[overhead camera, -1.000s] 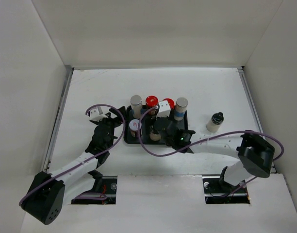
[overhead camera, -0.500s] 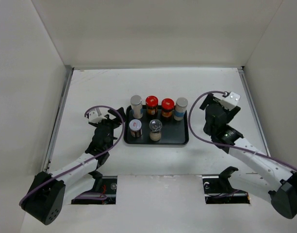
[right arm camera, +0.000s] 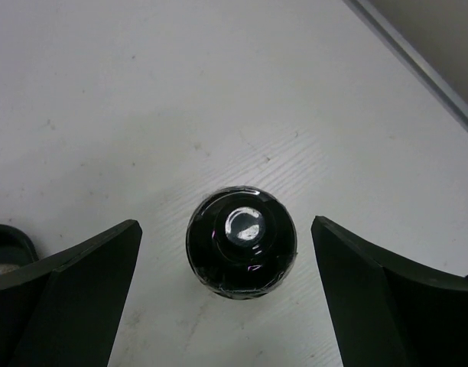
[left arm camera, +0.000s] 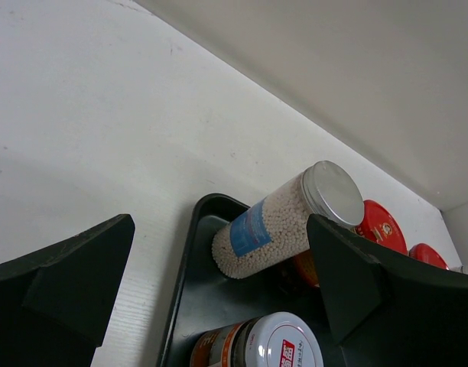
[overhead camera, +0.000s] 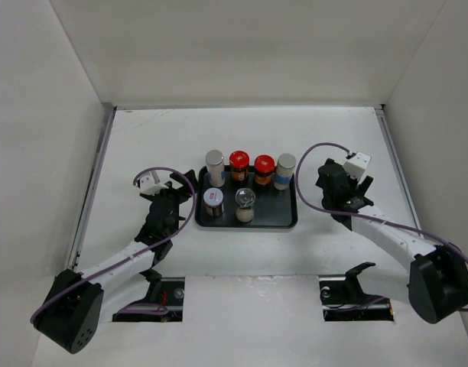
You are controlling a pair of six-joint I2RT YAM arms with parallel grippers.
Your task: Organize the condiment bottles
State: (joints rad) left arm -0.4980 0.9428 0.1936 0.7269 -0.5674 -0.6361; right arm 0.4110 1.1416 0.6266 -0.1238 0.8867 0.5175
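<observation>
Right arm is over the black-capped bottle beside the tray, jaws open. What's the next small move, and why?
Probably lower the right gripper straight down around the black-capped bottle, then close. The wrist view shows it upright, roughly centred between the open fingers and untouched; the tray has a bare front-right spot.

The white table carries a black tray, lying just right of the left claw, and a black-capped bottle standing between the right claw's spread fingers, touching neither.
</observation>
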